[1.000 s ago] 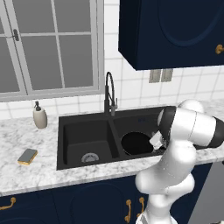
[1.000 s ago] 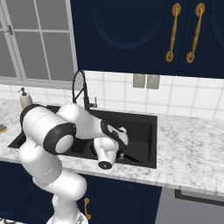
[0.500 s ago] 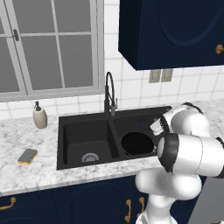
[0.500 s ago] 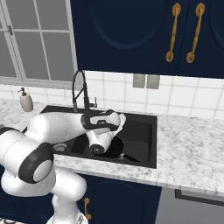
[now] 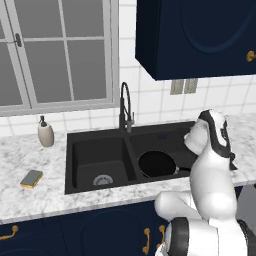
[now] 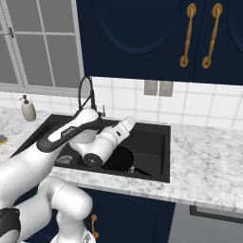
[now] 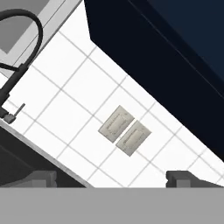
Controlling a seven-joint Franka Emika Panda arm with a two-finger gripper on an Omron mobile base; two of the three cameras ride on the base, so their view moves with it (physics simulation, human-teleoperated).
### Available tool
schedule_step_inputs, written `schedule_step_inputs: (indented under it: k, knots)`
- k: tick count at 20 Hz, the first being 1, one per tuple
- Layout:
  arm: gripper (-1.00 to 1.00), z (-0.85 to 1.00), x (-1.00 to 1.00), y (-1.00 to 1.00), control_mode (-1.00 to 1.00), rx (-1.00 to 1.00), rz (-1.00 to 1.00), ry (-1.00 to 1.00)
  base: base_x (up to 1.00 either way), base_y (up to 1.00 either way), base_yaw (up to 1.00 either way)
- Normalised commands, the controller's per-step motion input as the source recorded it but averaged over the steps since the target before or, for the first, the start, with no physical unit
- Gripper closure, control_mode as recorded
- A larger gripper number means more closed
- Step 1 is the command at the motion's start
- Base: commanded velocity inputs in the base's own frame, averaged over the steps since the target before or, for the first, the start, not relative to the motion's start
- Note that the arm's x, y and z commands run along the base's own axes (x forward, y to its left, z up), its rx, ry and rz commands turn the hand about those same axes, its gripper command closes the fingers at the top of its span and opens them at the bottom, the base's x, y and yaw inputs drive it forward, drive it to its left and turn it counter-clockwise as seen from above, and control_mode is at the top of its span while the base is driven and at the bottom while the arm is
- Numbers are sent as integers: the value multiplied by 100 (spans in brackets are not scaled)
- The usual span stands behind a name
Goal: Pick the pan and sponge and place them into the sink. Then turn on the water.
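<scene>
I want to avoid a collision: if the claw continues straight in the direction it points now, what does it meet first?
Probably the white tiled wall, near the two grey outlet plates. The open claw holds nothing; depth is unclear.

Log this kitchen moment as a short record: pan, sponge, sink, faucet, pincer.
pan: lying in the right basin of the sink, handle toward the right
sponge: on the marble counter left of the sink, not yet moved
faucet: behind the divider, no water running
pincer: open, empty, raised and facing the tiled wall with its two outlets
</scene>
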Motion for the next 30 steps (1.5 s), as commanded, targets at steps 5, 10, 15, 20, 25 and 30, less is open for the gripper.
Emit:
schedule_step_inputs:
  k: [5,10,15,20,25,30]
  knots:
    - [-100,83,-100,-13,-100,-15,0,0,0,0,0]
    - [-100,48,-100,-3,-100,-31,0,0,0,0,0]
    - [-100,64,-100,1,-100,-39,0,0,0,0,0]
    - [-100,62,-92,34,-100,-52,1,1,0,0,0]
    - [-100,-4,-60,91,-100,-79,5,7,0,0,0]
    - [-100,-53,10,100,-100,-91,2,25,0,0,0]
